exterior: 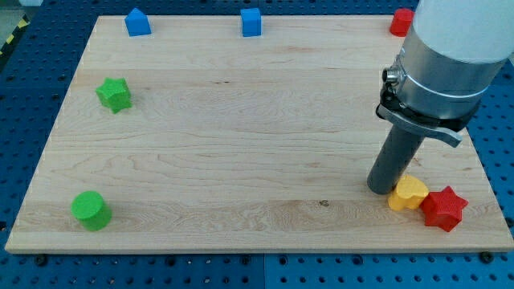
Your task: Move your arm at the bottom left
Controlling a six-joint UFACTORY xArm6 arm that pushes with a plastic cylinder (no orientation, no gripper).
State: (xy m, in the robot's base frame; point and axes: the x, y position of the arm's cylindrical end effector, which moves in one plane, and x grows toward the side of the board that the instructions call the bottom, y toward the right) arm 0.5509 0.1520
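No writing or brand is readable. On the wooden bench [241, 144] I count seven blocks: two blue, two green, two red, one yellow. My tip [381, 189] touches the yellow heart block [408, 193] on its left; the red star block [444, 208] sits just right of the heart. There is no gripper, only the rod. The green cylinder block [90, 210] stands far left of the heart, at the bench's bottom-left corner, the green star block [114, 94] above it. The blue house-shaped block [137, 22], blue cube block [251, 22] and a partly hidden red block [401, 22] lie along the far edge.

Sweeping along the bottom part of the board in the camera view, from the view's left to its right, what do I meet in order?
green cylinder → my tip → yellow heart-shaped block, just right of the tip and apparently touching it → red star, against the yellow block.
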